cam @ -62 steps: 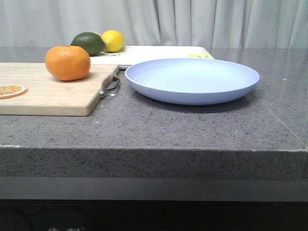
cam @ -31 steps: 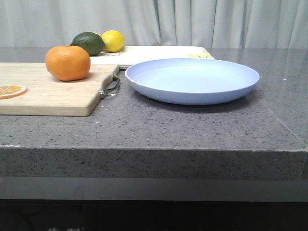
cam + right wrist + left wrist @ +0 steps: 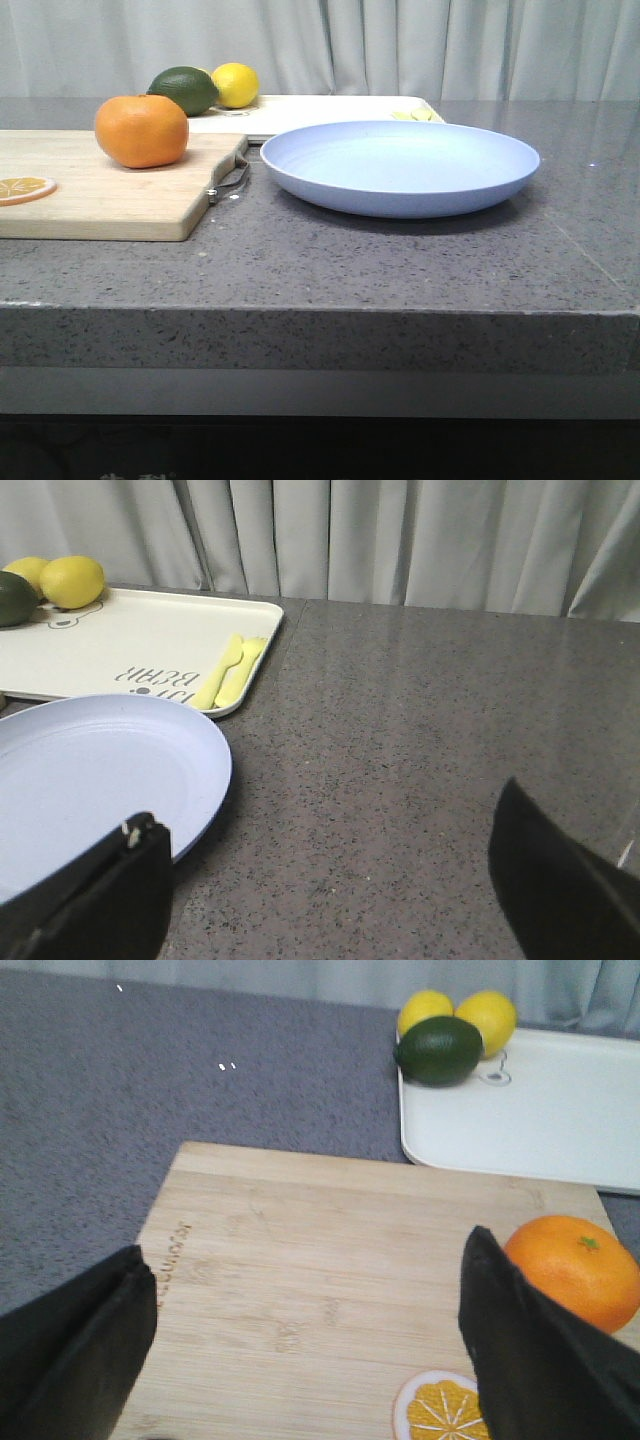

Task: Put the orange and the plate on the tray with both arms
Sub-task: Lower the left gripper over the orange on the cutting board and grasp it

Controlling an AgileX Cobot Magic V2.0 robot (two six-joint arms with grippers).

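Note:
The orange (image 3: pixel 141 130) sits on the wooden cutting board (image 3: pixel 110 195) at the left; it also shows in the left wrist view (image 3: pixel 575 1270). The lavender-blue plate (image 3: pixel 400 165) lies on the counter to its right, and shows in the right wrist view (image 3: pixel 90 780). The white tray (image 3: pixel 330 108) lies behind both, also in the wrist views (image 3: pixel 540 1110) (image 3: pixel 130 645). My left gripper (image 3: pixel 305 1270) is open and empty above the board, the orange just beyond one finger. My right gripper (image 3: pixel 330 830) is open and empty over bare counter beside the plate's rim. Neither gripper shows in the front view.
A green avocado (image 3: pixel 184 90) and lemons (image 3: pixel 235 84) sit at the tray's far left corner. A yellow fork and spoon (image 3: pixel 228 670) lie on the tray. An orange slice (image 3: pixel 22 187) lies on the board. A curtain hangs behind the counter.

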